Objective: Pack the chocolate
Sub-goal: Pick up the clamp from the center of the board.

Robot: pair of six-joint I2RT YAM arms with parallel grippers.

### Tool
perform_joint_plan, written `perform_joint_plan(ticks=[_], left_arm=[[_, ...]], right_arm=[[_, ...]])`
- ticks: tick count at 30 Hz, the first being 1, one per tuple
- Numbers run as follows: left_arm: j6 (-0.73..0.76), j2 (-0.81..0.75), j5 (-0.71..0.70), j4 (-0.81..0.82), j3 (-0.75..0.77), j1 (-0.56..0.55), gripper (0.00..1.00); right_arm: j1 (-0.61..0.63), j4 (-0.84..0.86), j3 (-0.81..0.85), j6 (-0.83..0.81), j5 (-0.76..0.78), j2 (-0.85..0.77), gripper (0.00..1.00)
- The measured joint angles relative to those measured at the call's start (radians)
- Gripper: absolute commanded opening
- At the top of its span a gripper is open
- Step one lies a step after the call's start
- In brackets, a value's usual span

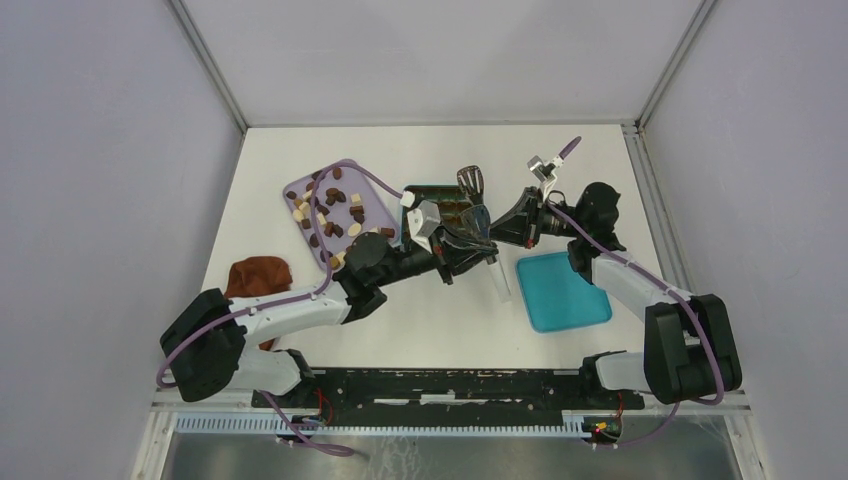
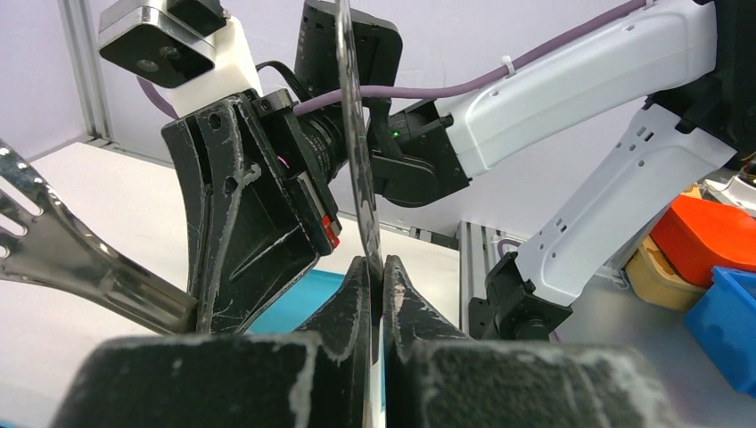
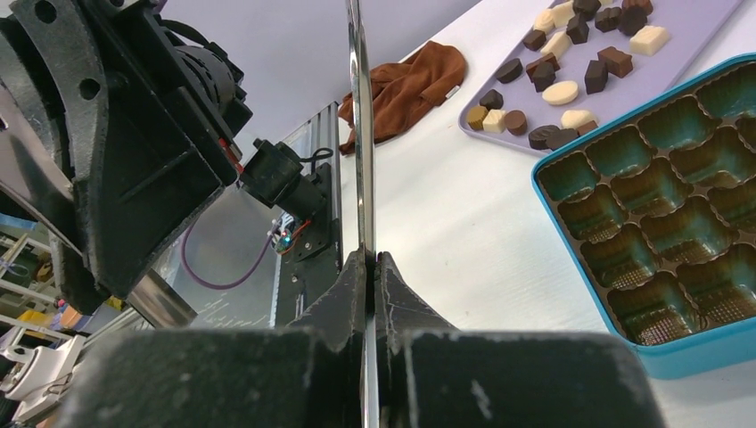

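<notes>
The chocolate (image 1: 330,205), small dark, tan and cream pieces, lies spread on the lilac tray (image 1: 375,190); the right wrist view shows these pieces (image 3: 571,62) on the tray (image 3: 691,40). Right of it stands the teal box (image 3: 557,209) with its cell grid, and the cells in view hold nothing. Above the box (image 1: 425,190) the two grippers meet tip to tip. My left gripper (image 1: 478,240) (image 2: 382,267) is shut on a thin metal utensil (image 2: 357,134), seen edge-on. My right gripper (image 1: 506,228) (image 3: 370,259) is shut on a thin metal blade (image 3: 359,134). A slotted metal head (image 1: 471,180) sticks out behind them.
A teal lid (image 1: 562,290) lies flat at the right, in front of the right arm. A reddish-brown cloth (image 1: 258,275) is bunched at the left near the left arm. A pale handle (image 1: 497,280) pokes out toward the near side below the grippers.
</notes>
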Motion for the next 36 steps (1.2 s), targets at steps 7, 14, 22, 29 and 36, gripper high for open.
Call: perform_joint_plan(ticks=[7, 14, 22, 29, 36], left_arm=[[-0.051, 0.013, 0.018, 0.035, -0.004, 0.026, 0.18], [-0.125, 0.032, 0.068, 0.031, 0.032, 0.047, 0.61], [-0.163, -0.188, 0.000, 0.021, -0.184, 0.045, 0.89], [-0.278, -0.264, -0.164, 0.221, -0.447, 0.045, 1.00], [-0.420, -0.056, -0.173, 0.381, -0.370, 0.045, 1.00]], right_arm=[[0.000, 0.038, -0.008, 0.023, 0.004, -0.005, 0.00], [-0.019, 0.046, -0.009, 0.022, 0.016, -0.018, 0.00], [-0.025, 0.054, -0.009, 0.044, 0.027, -0.024, 0.00], [-0.025, 0.081, -0.009, 0.146, 0.062, -0.034, 0.00], [-0.025, 0.339, -0.005, 0.534, 0.107, 0.082, 0.00]])
